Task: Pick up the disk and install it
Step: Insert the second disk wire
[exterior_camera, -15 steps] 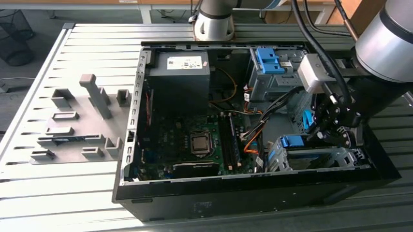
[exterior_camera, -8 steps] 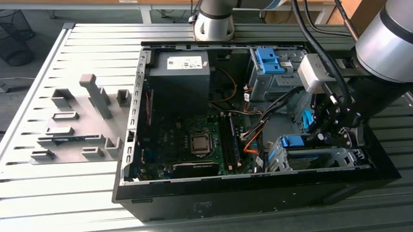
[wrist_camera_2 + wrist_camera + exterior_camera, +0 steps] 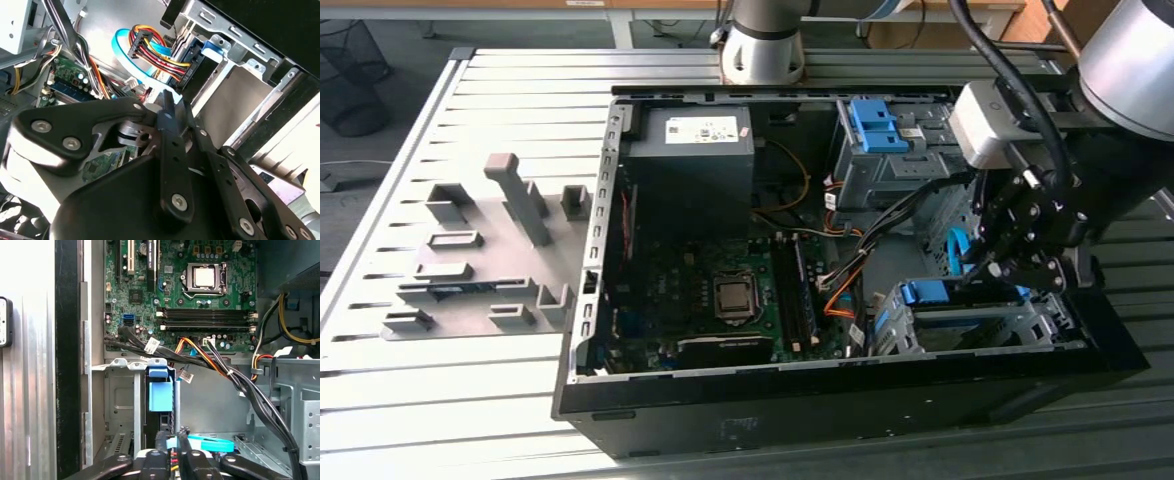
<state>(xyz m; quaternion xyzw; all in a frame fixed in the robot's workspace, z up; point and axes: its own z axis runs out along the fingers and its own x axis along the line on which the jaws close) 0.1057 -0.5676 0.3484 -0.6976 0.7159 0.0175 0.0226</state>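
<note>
The disk (image 3: 974,325) lies inside the grey drive cage (image 3: 894,325) at the front corner of the open computer case, on the exterior view's right, with its blue rail (image 3: 941,292) at the cage mouth. In the second wrist view only its dark edge (image 3: 235,97) shows in the cage, with a bundle of coloured wires (image 3: 160,52) running to its end. My gripper (image 3: 987,275) hangs just over the blue rail, its fingers drawn together. A light-blue flat cable (image 3: 131,55) reaches the fingertips (image 3: 167,102); whether it is pinched is unclear. In the first wrist view the gripper (image 3: 172,442) sits close to the blue rail (image 3: 160,390).
The motherboard (image 3: 720,290) fills the case floor, with a black power supply box (image 3: 691,150) at the back. A second cage with a blue bracket (image 3: 874,125) stands at the back right. Loose cables (image 3: 235,380) cross beside the cage. Grey fixtures (image 3: 480,250) stand on the table at the exterior view's left.
</note>
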